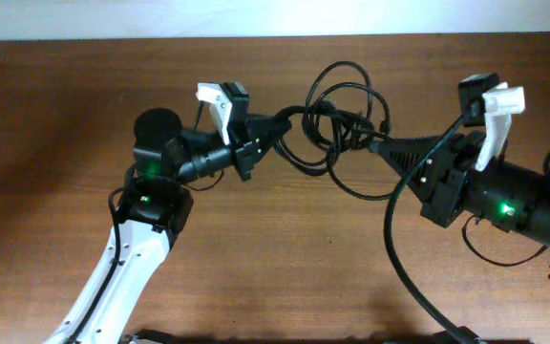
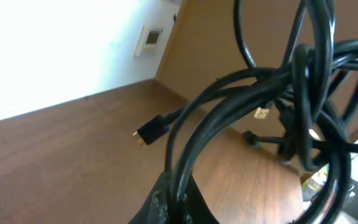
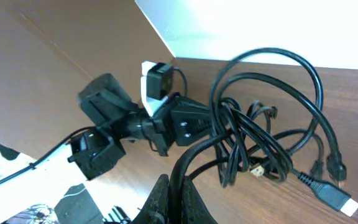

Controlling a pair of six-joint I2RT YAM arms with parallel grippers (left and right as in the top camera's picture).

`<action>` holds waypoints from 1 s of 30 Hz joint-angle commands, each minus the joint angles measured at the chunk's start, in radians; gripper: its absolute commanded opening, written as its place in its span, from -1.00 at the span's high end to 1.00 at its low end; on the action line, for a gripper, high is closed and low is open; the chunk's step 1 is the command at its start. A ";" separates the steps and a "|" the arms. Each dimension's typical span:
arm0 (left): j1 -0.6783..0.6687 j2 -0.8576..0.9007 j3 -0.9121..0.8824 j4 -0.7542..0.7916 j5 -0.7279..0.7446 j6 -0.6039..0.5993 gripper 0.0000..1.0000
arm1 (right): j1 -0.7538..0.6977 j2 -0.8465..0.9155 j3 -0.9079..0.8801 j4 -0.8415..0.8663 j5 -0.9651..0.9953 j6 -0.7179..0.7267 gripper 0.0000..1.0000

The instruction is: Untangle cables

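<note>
A knot of black cables hangs above the brown table between my two grippers. My left gripper is shut on strands at the knot's left side; in the left wrist view the cables rise from its jaws, with a black plug hanging loose. My right gripper is shut on a thick black cable at the knot's right side. In the right wrist view that cable runs up from the jaws to the knot, with a white-tipped plug at the lower right.
A thick black cable trails from the right gripper down to the table's front edge. The wooden table lies bare at left. A white wall runs along the far edge.
</note>
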 commanded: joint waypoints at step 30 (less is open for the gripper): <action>0.051 0.010 -0.007 0.201 -0.051 0.040 1.00 | -0.003 0.188 0.019 -0.500 0.108 -0.443 0.93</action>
